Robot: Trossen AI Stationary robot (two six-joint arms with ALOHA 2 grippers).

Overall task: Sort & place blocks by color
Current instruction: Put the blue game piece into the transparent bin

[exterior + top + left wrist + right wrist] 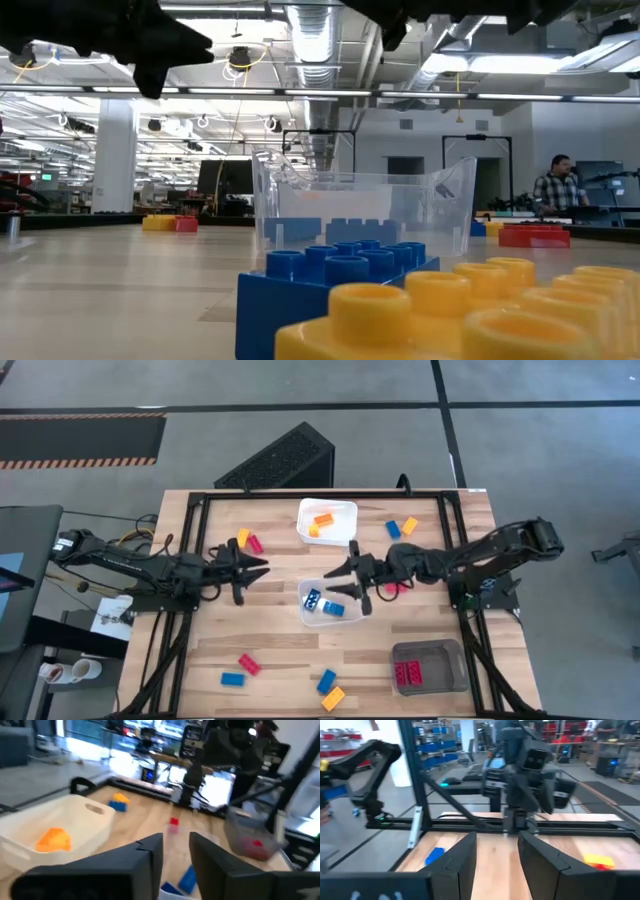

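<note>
The blocks are small studded bricks in red, blue and yellow-orange. Two blue ones [323,604] lie in the clear tray [304,612], orange ones [322,522] in the white tray [345,510], and red ones [410,674] in the grey tray [450,655]. Others lie loose on the table. My left gripper [258,568] [176,837] is nearly closed and empty, above the table left of the clear tray. My right gripper [333,582] [497,837] is open and empty above the clear tray's right part. The two grippers face each other.
Loose blocks: a yellow and red pair [248,541] by the left gripper, a blue and yellow pair [401,527] at the far right, a red one [396,589] under the right arm, red and blue [241,670] and blue and orange [329,689] near the front edge.
</note>
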